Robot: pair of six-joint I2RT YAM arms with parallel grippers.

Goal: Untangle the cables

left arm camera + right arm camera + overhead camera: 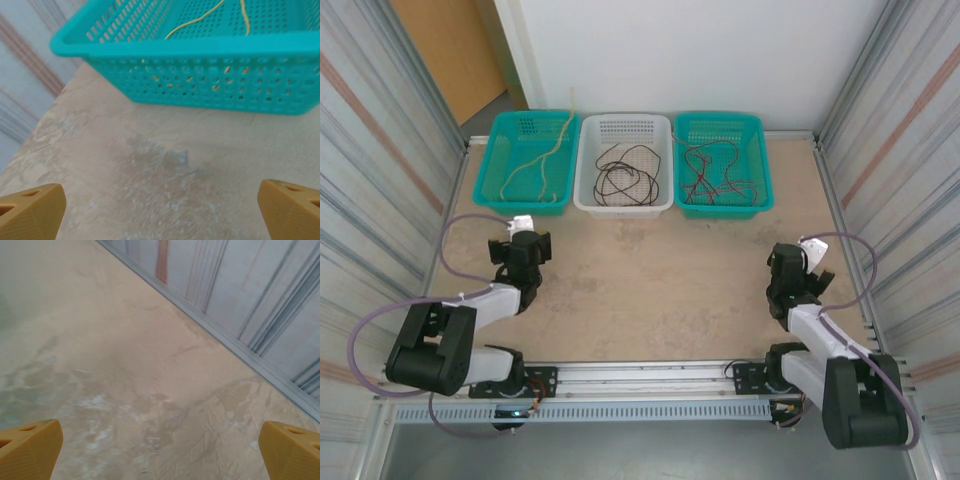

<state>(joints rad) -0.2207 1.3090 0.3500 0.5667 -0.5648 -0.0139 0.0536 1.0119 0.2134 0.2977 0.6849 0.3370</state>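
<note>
As cables point(625, 180) are lying sorted in 3 far baskets point(623, 208), left gripper point(160, 212) and right gripper point(160, 452) are best being held wide, empty.

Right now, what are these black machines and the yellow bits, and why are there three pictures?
The black machines are two robot arms, the left arm and the right arm, bolted at the near edge of a table. The big picture comes from a camera above and behind them. The other two come from small cameras on the wrists, so the yellow bits are each arm's own fingers: the left gripper and the right gripper. Both are open and hold nothing. At the far side stand three baskets in a row. The left teal basket holds yellowish-tan cables, the white basket holds black cables, and the right teal basket holds red cables. The left wrist camera looks at the left teal basket.
</note>
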